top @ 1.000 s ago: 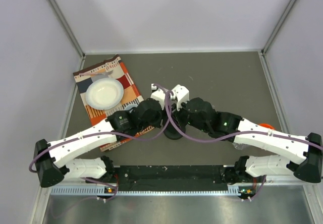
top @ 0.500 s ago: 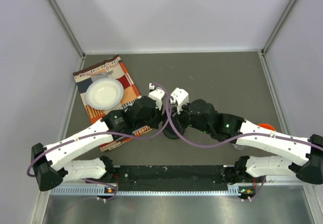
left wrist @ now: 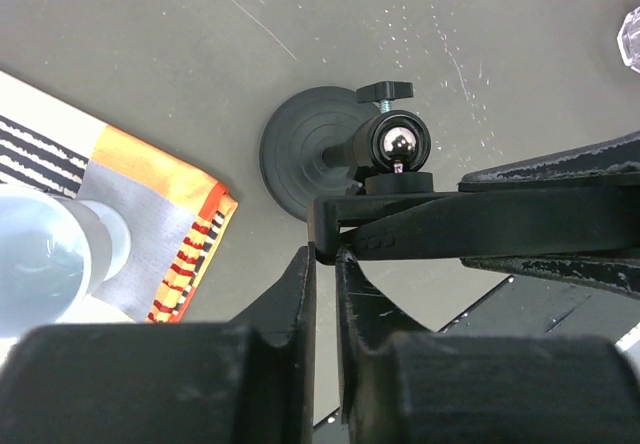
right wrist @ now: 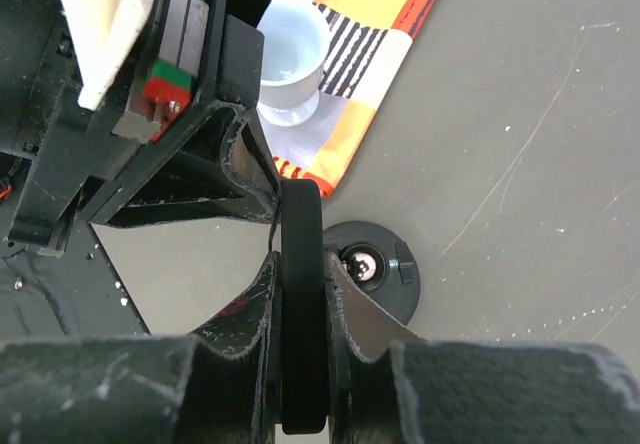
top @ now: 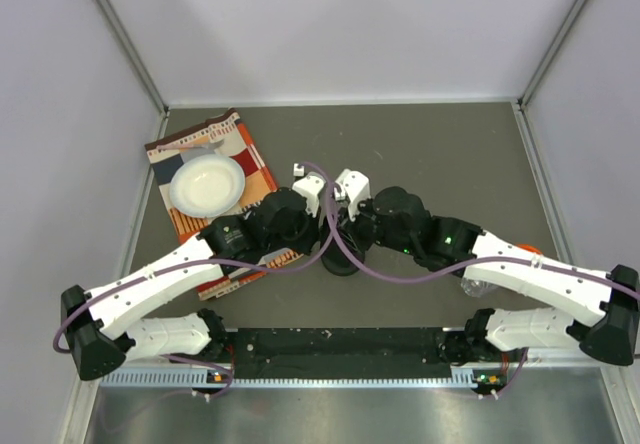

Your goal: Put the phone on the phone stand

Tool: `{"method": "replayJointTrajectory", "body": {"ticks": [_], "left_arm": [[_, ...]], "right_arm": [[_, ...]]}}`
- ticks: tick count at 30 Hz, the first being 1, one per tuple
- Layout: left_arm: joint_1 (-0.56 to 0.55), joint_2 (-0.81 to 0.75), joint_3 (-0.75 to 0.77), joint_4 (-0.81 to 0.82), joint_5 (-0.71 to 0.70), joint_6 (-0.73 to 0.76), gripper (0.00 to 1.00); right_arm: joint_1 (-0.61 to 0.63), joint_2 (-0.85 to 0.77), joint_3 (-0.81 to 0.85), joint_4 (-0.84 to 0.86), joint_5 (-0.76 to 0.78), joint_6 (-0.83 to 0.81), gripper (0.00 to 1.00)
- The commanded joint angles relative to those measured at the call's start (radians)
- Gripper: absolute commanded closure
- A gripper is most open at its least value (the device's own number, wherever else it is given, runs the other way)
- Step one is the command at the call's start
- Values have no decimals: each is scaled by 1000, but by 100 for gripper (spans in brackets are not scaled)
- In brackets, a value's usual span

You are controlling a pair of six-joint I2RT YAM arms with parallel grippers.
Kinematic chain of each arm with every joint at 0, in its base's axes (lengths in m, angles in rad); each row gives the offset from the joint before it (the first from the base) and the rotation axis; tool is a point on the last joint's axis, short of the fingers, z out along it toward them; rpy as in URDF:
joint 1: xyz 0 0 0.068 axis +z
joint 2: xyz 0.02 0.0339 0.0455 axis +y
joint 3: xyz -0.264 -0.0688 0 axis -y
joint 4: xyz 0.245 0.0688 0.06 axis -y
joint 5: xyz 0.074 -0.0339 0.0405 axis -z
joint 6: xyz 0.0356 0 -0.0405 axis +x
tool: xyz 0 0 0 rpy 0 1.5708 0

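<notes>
Right wrist, left end effector [right wrist: 274, 202], right end effector [right wrist: 302, 269] pinching phone [right wrist: 302, 364], stand [right wrist: 396, 300] beneath, cup [right wrist: 290, 64]

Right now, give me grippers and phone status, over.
Left gripper shut on end of stand's holder; right gripper shut on phone's edge. Phone held in stand's holder. Nothing seen between them; cloth off to side.

To my left a checked orange cloth [top: 250, 159] lies flat on the grey, scratched counter [top: 440, 164], and a white bowl [top: 207, 184] sits on it. A small pale cup [right wrist: 290, 59] stands upright on the cloth near one corner.
</notes>
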Motion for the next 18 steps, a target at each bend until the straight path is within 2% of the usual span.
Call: {"method": "replayJointTrajectory", "body": {"ticks": [1,3,8,13,18], "left_arm": [[-29,-92,79,-24,210,-36,82],[-29,-110,73,-24,219,-27,78],[-26,-161,48,-36,211,-19,58],[-20,-193,21,-47,171,-15,55],[38,-238,-18,-52,134,4,45]], "right_arm": [[-96,71,-24,-214,254,-125,100],[-102,67,-29,-199,210,-126,100],[-122,65,-24,-189,164,-126,100],[-148,41,-25,-163,73,-128,100],[-211,1,-25,-154,-62,-85,100]]}}
